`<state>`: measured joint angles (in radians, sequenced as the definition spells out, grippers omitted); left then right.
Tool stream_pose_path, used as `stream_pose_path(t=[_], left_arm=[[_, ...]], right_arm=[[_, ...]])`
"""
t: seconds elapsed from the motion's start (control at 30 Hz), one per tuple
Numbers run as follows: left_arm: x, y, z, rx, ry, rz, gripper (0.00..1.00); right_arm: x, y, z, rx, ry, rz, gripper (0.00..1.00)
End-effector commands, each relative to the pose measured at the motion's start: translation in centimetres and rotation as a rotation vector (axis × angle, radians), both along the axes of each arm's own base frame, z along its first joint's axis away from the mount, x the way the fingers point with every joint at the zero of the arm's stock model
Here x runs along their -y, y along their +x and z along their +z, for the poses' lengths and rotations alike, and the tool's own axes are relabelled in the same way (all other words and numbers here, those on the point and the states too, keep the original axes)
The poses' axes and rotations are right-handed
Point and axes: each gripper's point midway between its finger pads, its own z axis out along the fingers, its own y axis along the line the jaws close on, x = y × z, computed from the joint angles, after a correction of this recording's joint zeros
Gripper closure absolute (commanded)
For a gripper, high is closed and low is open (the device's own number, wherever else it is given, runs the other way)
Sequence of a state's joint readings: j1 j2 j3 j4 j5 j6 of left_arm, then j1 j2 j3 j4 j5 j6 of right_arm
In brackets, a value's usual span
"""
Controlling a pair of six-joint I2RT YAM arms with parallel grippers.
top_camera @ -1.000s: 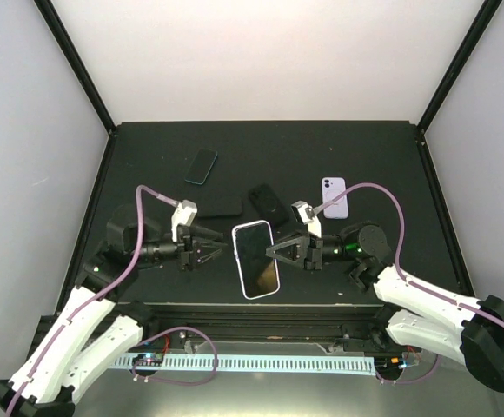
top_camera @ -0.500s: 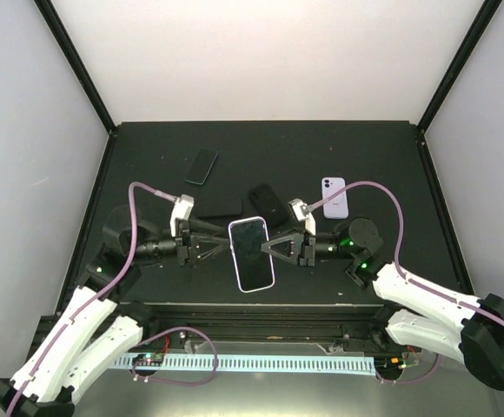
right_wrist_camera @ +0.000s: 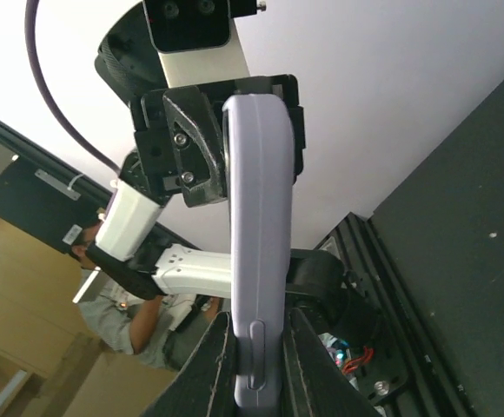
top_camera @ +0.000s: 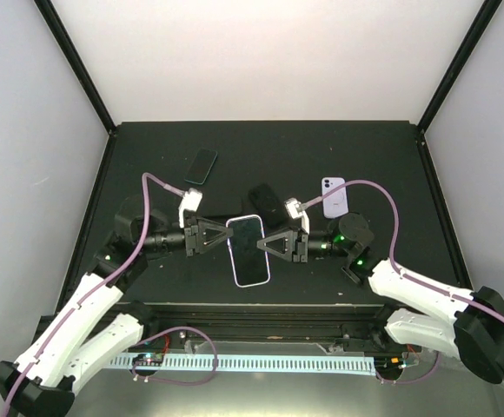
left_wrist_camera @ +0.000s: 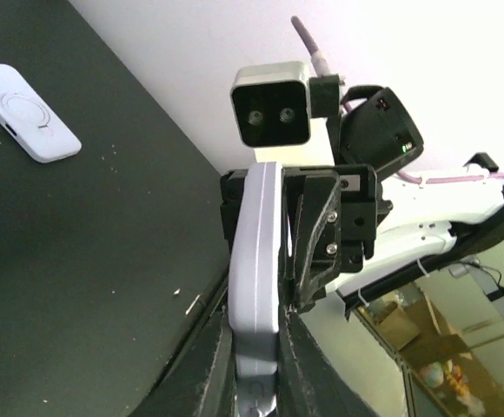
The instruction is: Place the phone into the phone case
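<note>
A dark-screened phone [top_camera: 248,248] framed by a pale lilac phone case [top_camera: 237,280] hangs above the table's front middle, held from both sides. My left gripper [top_camera: 221,236] is shut on its left long edge. My right gripper [top_camera: 271,246] is shut on its right long edge. In the left wrist view the lilac case edge [left_wrist_camera: 257,252] runs up from between my left gripper's [left_wrist_camera: 256,352] jaws, with the right gripper's body behind it. The right wrist view shows the same case edge [right_wrist_camera: 256,226], with a side button, pinched by my right gripper [right_wrist_camera: 257,343].
On the black table [top_camera: 382,165] lie a dark phone [top_camera: 202,165] at the back left, a black slab [top_camera: 224,206], another dark phone [top_camera: 268,201], and a lilac case or phone [top_camera: 334,196] with a camera cutout. That lilac piece [left_wrist_camera: 26,113] lies flat in the left wrist view.
My left gripper moved right to the phone's left edge and closed on it. My right gripper carried the phone a little left and toward the back.
</note>
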<state>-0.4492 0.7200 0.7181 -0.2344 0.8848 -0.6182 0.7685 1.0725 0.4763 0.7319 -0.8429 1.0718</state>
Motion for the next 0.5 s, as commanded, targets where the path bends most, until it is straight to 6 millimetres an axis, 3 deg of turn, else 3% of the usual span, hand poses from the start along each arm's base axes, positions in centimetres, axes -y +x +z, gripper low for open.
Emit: stream_pose_path(t=[0.0,0.17,0.47], left_arm=[[-0.5,1.3,0.9,0.029,0.037,0.081,0.97],[-0.7,2.0,-0.4,-0.032,0.095,0.118,0.98],[-1.1,2.2,-0.4,-0.066,0.105,0.157,0.98]], right_arm=[[-0.1,-0.1,3.1,0.112,0.064,-0.009,0.99],[-0.2,0.1,2.9,0.114,0.047,-0.023,0.99],[-0.3,0.7,2.8,0.105,0.033,-0.052,0.99]])
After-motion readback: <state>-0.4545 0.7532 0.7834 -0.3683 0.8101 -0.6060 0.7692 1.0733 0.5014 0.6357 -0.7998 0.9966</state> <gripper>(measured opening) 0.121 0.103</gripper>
